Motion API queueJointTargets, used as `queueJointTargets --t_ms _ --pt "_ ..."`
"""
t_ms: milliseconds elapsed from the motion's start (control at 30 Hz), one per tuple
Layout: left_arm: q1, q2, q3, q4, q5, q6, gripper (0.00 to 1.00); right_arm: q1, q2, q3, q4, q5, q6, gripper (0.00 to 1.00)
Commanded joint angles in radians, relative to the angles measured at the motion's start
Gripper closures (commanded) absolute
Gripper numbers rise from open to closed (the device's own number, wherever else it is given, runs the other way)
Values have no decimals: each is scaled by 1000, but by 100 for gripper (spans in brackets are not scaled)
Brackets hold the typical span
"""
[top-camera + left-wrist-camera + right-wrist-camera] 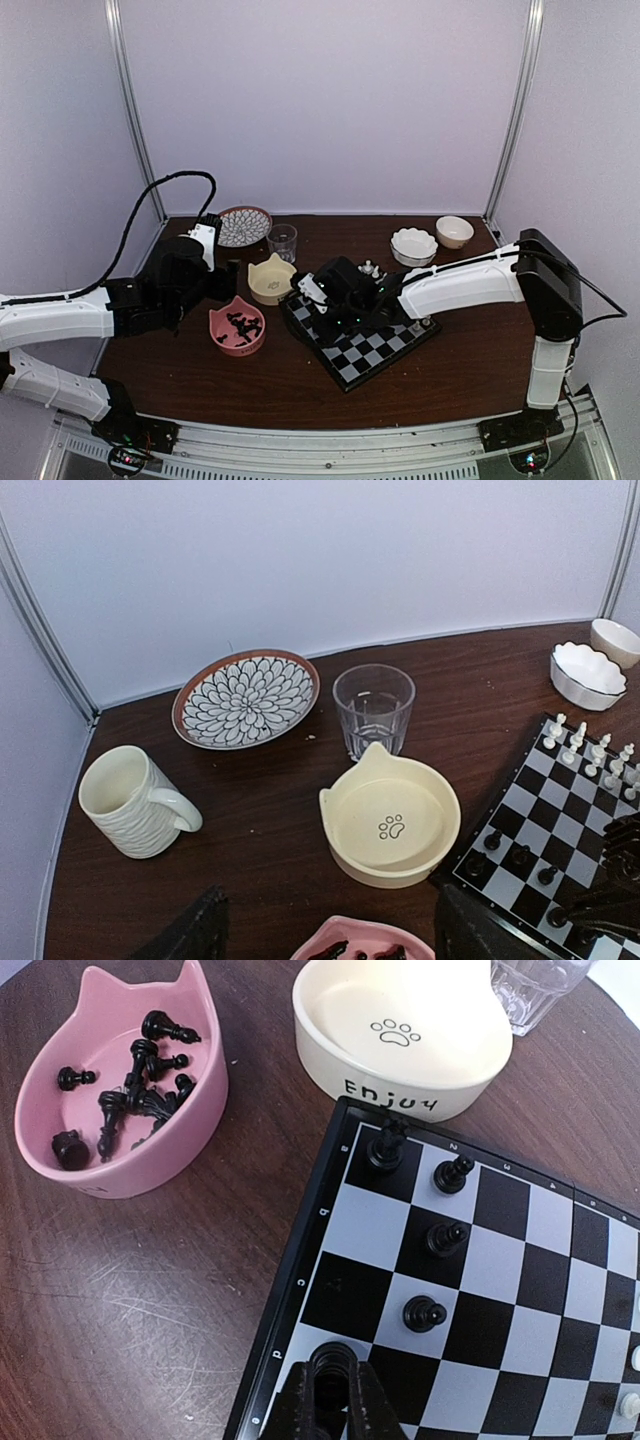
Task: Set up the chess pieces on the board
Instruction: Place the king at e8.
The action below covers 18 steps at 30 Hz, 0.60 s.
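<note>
The board (360, 1225) lies tilted beside the bowls, also visible in the top view as the board (372, 350). My right gripper (333, 1380) is shut on a black chess piece (334, 1357) over the edge square next to the letter d. Three black pawns (445, 1237) and a taller black piece (386, 1145) stand on the squares near that edge. Several more black chess pieces (140, 1085) lie in the pink cat-ear bowl (205, 1090). My left gripper (335, 942) hangs open above that pink bowl (365, 940), holding nothing.
A cream paw-print bowl (390, 820) touches the board's corner. Behind it stand a clear glass (373, 708), a patterned plate (246, 697) and a cream mug (130, 800). White chessmen (590, 750) line the board's far side. Two white bowls (413, 245) sit back right.
</note>
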Motion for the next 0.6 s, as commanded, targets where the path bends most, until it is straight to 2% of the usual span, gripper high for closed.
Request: queueJointTargets --t_ms 0,567 --pt "5 1 3 34 6 11 30 4 -25 -11 -8 17 -7 93" --pt "4 2 4 34 6 11 30 4 -25 -16 -1 -21 -7 91"
